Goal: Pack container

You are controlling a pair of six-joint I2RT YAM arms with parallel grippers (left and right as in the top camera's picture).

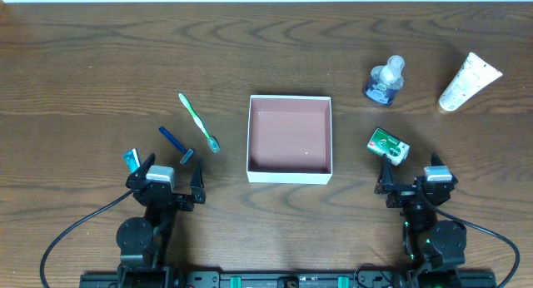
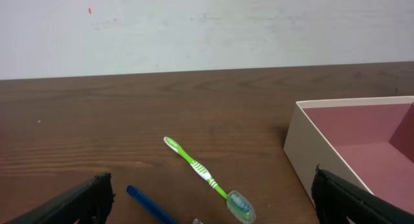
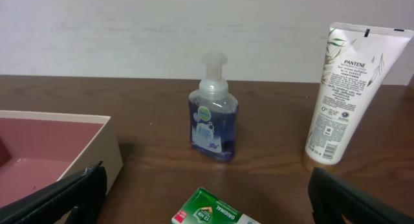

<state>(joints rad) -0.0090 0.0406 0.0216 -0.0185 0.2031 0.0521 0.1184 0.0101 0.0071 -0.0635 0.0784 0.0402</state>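
Probably light but flimsy, the container [image 1: 289,176] sat on the worktop [image 1: 83,72] at 3 o'clock from the left fingers [image 2: 352,201], 9 from the right fingers [image 3: 65,195], both wide and empty; pinching one wall looked safest.

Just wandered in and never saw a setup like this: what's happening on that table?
The job is packing a shallow square white-walled box with a reddish-brown inside, set on a brown wooden table. The box is empty. The robot's left gripper and right gripper are both open, holding nothing. A green-and-white toothbrush and a blue razor lie left of the box; a blue soap pump bottle, a white tube and a small green-and-white packet are on its right.
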